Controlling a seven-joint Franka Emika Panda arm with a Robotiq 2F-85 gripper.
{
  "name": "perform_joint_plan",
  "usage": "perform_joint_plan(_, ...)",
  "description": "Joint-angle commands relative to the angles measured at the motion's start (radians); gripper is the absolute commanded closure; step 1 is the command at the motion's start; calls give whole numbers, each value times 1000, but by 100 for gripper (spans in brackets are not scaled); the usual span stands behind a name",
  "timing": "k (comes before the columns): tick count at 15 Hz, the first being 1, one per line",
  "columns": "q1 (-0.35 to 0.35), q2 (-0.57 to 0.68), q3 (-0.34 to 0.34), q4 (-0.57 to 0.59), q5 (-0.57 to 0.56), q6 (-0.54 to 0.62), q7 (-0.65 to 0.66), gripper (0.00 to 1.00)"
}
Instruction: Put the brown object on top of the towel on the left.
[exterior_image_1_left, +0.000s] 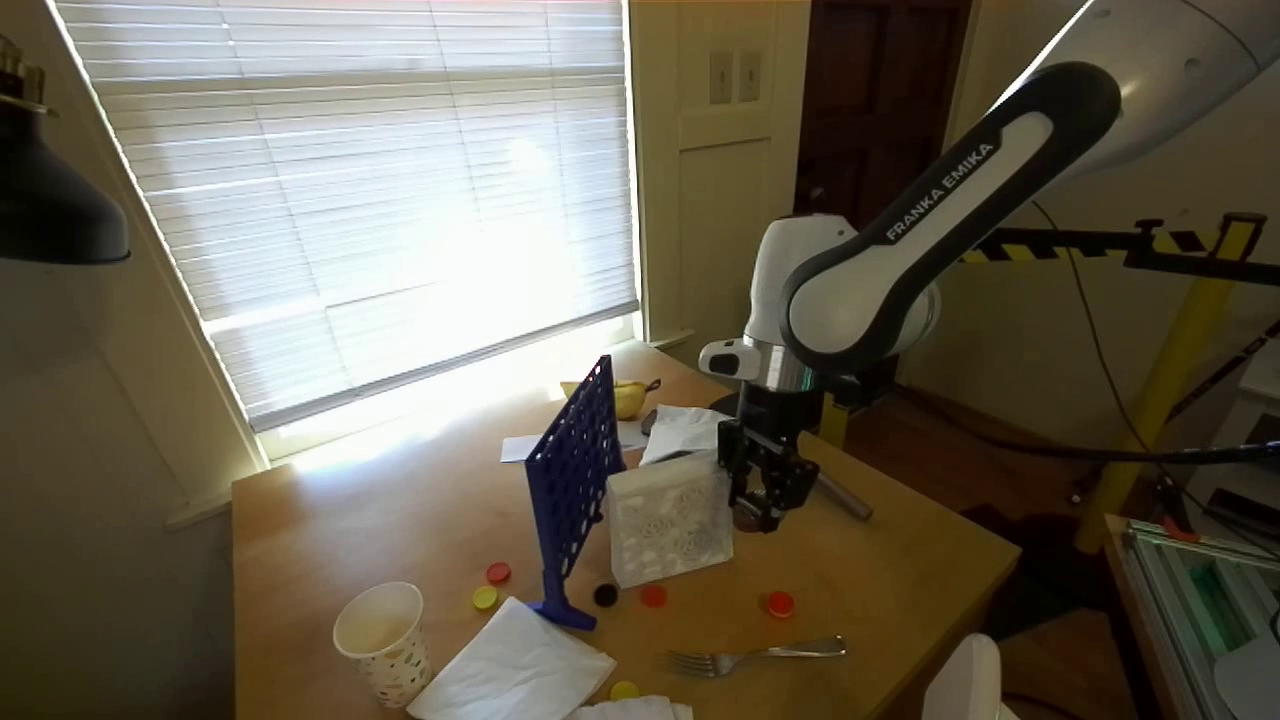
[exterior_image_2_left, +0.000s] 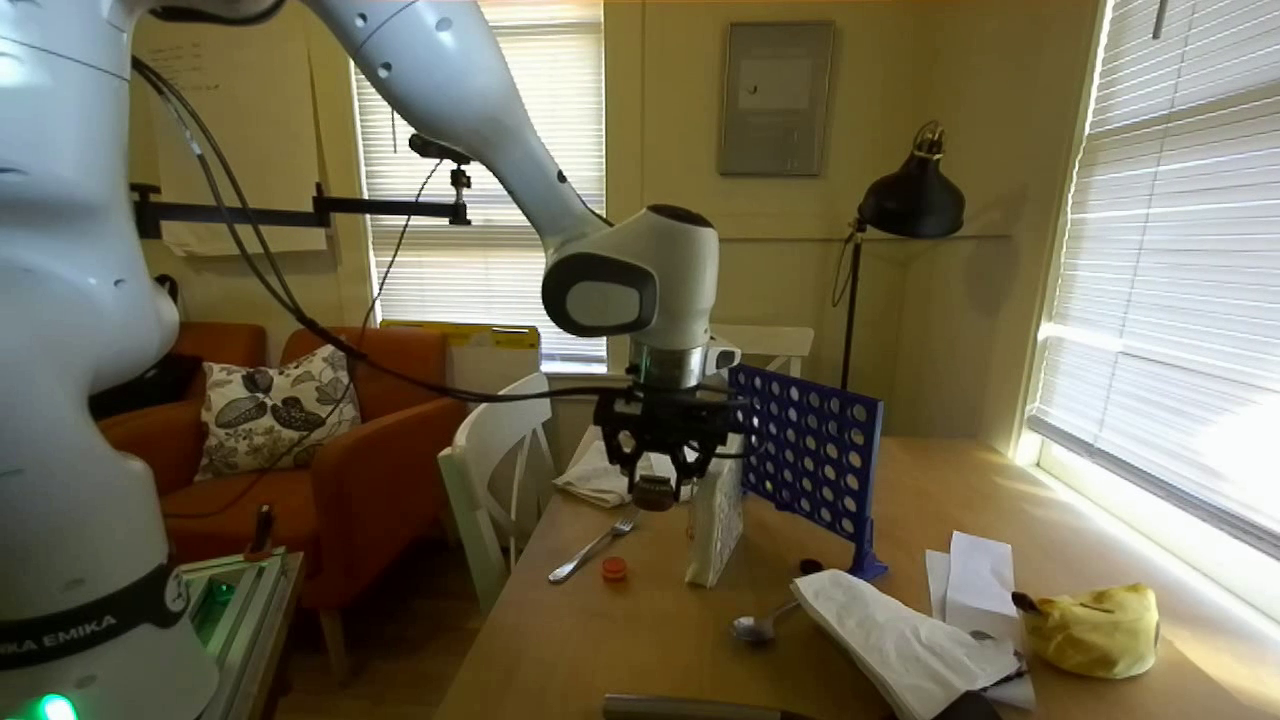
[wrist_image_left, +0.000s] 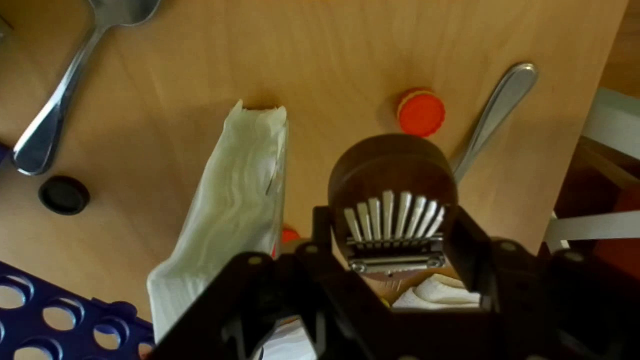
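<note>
- In an exterior view, a robot gripper hangs over a wooden table, its jaws closed around the brown object, just beside a white patterned block. A blue game rack stands past the block. The grasp looks done.
- In an exterior view, a folded white towel lies on the left at the table's far end; a loose white towel lies on the right. The left-hand towel is probably the goal, though "left" depends on viewpoint. The brown object appears lifted clear of the tabletop and is on neither towel.
- In the wrist view, the brown object is rounded, with metal tines, pinched from both sides. Carrying, lowering and letting go seem left to do.
</note>
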Motion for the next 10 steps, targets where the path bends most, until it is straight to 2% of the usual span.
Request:
perform_joint_plan(1, 26, -15, -44, -6, -22, -46, 29, 67)
perform_joint_plan(6, 4, -91, -85, -49, 32, -167, -10, 67)
perform_joint_plan(10, 29, -180, -107, -33, 77, -233, -1, 67)
